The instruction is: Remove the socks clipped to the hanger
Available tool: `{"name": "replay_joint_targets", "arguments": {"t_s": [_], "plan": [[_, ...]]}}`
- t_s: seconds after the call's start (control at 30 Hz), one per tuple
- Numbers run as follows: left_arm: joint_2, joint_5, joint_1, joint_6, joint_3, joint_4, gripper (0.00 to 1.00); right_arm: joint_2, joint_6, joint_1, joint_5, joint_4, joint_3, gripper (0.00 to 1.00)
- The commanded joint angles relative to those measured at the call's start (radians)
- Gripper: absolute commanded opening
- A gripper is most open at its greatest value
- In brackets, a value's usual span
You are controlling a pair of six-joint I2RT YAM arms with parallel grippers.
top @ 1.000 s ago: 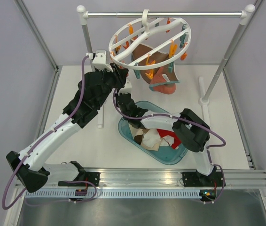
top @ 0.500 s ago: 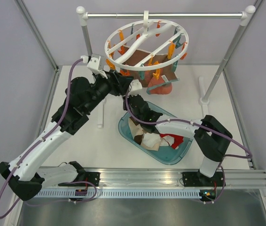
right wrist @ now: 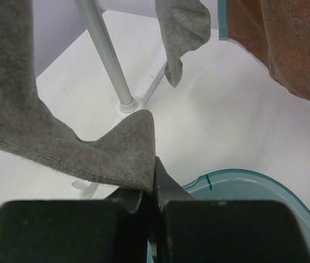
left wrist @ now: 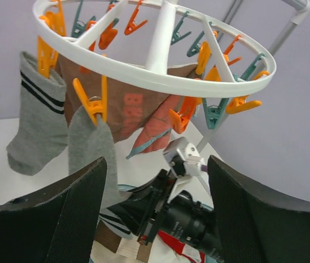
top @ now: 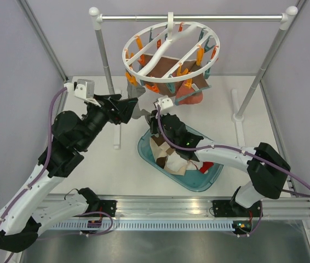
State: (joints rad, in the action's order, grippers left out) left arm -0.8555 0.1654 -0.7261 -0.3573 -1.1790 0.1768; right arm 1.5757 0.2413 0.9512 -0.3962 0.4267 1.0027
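The white ring hanger [top: 171,46] hangs from the rail, tilted, with orange and teal clips. In the left wrist view a grey striped sock [left wrist: 37,118] and a plain grey sock [left wrist: 89,142] hang from orange clips on the hanger [left wrist: 160,79]. My right gripper [right wrist: 154,164] is shut on the lower end of the plain grey sock [right wrist: 89,142], which runs up and to the left. From above, this gripper [top: 148,116] sits just below the ring's left side. My left gripper [top: 132,108] is open and holds nothing, just left of that sock, with its jaws [left wrist: 158,164] wide apart.
A teal bin [top: 147,150] with several loose socks [top: 179,161] sits under the right arm. A brown cloth [left wrist: 127,104] and a coral cloth [top: 190,96] hang from the ring. The metal rail stand [top: 190,17] has a white post [right wrist: 108,60] close to the right gripper.
My left gripper opened and the left arm drew back down and left from the ring. The hanger moved little and stayed tilted. The right arm's elbow moved right; its jaws stayed shut.
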Motion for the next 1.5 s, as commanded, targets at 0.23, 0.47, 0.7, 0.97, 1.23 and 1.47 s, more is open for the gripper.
{"name": "replay_joint_targets", "arguments": {"t_s": [0.23,0.47,0.7,0.97,1.23,1.47], "plan": [[-0.085,0.147,-0.001,-0.032,-0.001,0.023,0.71,-0.131,-0.01,-0.003,0.048,-0.034,-0.067,0.01],[-0.18,0.241,0.001,0.037,-0.059,-0.04,0.68,-0.152,-0.007,-0.002,0.054,-0.046,-0.087,0.01],[-0.27,0.258,0.01,0.09,-0.143,-0.083,0.67,-0.166,-0.007,-0.002,0.056,-0.06,-0.088,0.01],[-0.321,0.27,0.043,0.127,-0.176,-0.148,0.65,-0.184,-0.005,-0.002,0.065,-0.08,-0.092,0.01],[-0.346,0.234,0.077,0.115,-0.177,-0.172,0.64,-0.213,-0.007,-0.002,0.074,-0.098,-0.096,0.01],[-0.353,0.223,0.079,0.121,-0.186,-0.207,0.57,-0.238,-0.002,-0.002,0.072,-0.112,-0.111,0.01]]}}
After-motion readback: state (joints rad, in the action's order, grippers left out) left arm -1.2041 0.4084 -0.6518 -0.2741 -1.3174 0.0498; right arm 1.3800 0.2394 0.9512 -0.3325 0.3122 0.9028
